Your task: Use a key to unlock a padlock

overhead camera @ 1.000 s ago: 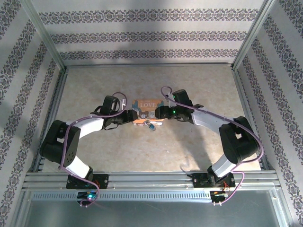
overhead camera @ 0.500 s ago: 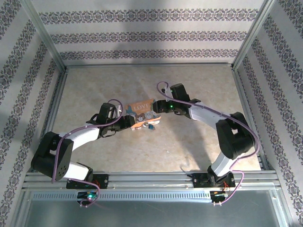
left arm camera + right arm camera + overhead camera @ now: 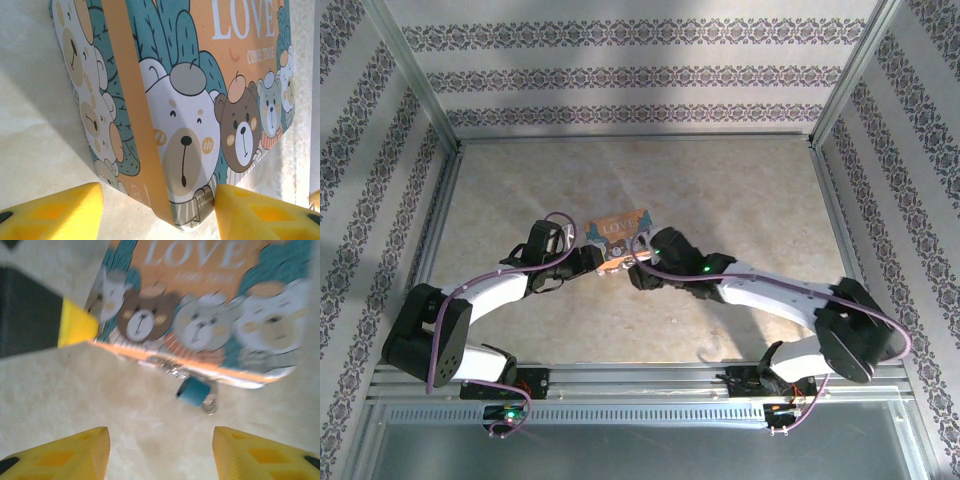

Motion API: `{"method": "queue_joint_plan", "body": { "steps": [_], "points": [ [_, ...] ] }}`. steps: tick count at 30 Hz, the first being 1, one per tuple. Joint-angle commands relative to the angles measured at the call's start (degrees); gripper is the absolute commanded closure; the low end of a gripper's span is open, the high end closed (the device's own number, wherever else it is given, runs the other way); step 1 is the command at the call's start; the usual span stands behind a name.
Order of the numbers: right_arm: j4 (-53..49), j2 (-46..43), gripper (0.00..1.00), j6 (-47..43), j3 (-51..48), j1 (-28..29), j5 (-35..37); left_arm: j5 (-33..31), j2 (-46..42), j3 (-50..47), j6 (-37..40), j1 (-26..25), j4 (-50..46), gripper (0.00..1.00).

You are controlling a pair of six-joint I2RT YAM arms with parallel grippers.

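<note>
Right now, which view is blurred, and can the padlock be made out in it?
Right wrist: blurred throughout, yet the padlock reads as a teal-ended smear beside the box. Left wrist: sharp, with bright glare along the right edge. Top external: sharp except for the moving right arm, with shadows on the table.

A beige mottled surface [image 3: 720, 190] carries the LOVE picture box [image 3: 618, 235] at mid-frame, with the padlock [image 3: 192, 390] just beside its edge.
</note>
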Motion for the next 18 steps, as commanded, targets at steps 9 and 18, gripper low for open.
{"method": "queue_joint_plan", "body": {
  "steps": [9, 18],
  "points": [
    [-7.2, 15.7, 0.48, 0.0, 9.8, 5.6, 16.2, -0.8, -0.8, -1.4, -1.3, -0.9, 1.0, 0.40],
    [-8.2, 20.1, 0.48, -5.0, 13.2, 5.8, 19.3, -0.8, 0.0, -0.7, -1.2, -0.9, 0.8, 0.40]
  ]
}}
